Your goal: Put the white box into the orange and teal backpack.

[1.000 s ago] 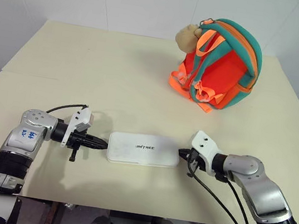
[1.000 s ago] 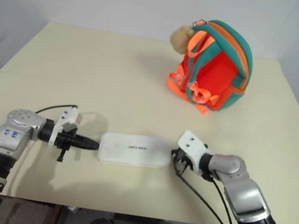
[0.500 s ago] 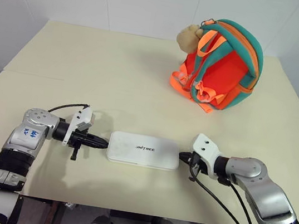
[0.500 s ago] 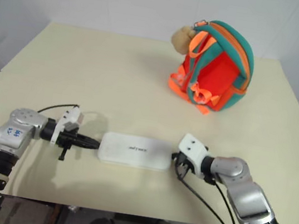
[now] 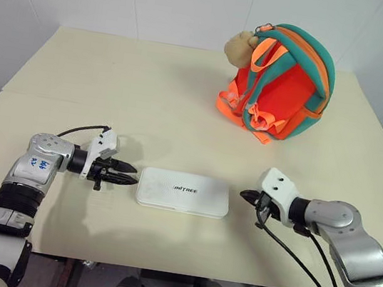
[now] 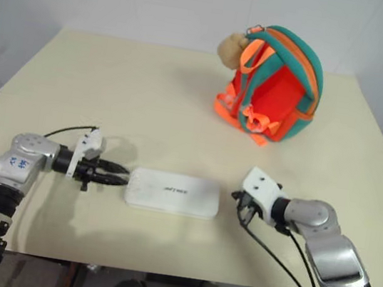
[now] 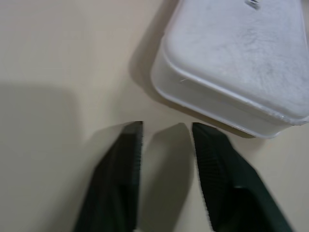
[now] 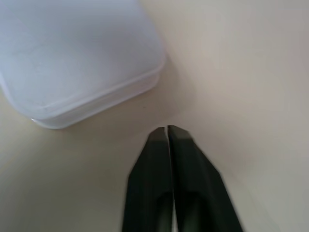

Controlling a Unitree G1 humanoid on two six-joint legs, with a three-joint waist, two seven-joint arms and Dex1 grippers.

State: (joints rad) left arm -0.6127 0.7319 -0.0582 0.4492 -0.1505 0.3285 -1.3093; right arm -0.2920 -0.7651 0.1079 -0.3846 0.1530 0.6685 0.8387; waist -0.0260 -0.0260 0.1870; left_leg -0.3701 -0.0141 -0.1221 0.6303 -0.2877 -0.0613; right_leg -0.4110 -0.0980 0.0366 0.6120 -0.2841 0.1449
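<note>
Table, white box between claws

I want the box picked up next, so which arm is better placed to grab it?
Probably the left. The left gripper has its jaws apart and sits just off the near end of the box. The right gripper has its jaws nearly together and stands farther off the other end.

Table – cream top, faint seam across, extending well beyond both pincers. Wall – white panels with thin vertical joints, behind table's far edge. Lighting – even, soft shadows.
</note>
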